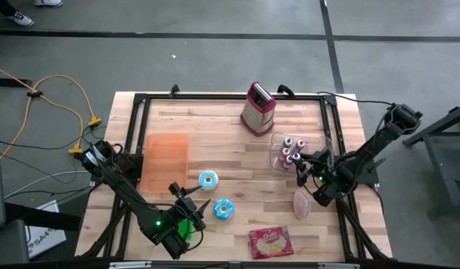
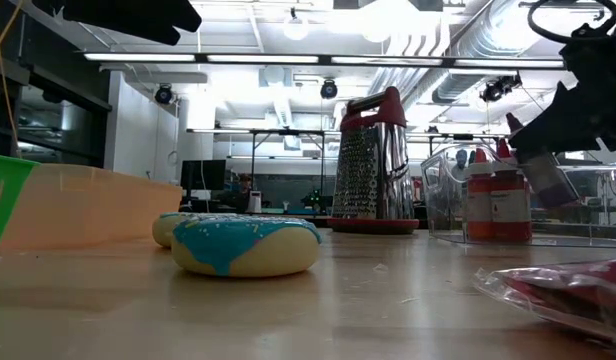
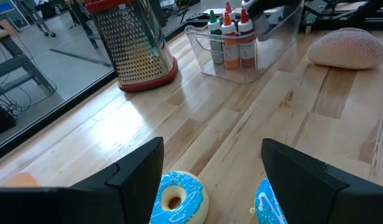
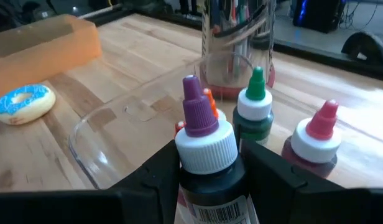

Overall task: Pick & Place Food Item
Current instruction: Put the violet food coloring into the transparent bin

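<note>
Purple-capped bottle (image 4: 207, 163): right tool (image 4: 207, 180) is gripping it | keeping it upright, not yet clear of bin (image 4: 104, 146) | left tool (image 3: 210, 180) is waiting wide above donuts (image 3: 176, 198)

We are seeing two dark, jointed arms; the left arm (image 1: 129, 196) is showing a green light near its wrist, and each end effector is ending in matte black, angular fingers (image 3: 137, 171).

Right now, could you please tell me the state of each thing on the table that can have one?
Left gripper: open, holding nothing.
Right gripper: shut on purple-capped bottle, cap on.
Clear bin: open-topped, bottles upright inside.
Grater: upright.
Snack packet: lying flat.
</note>
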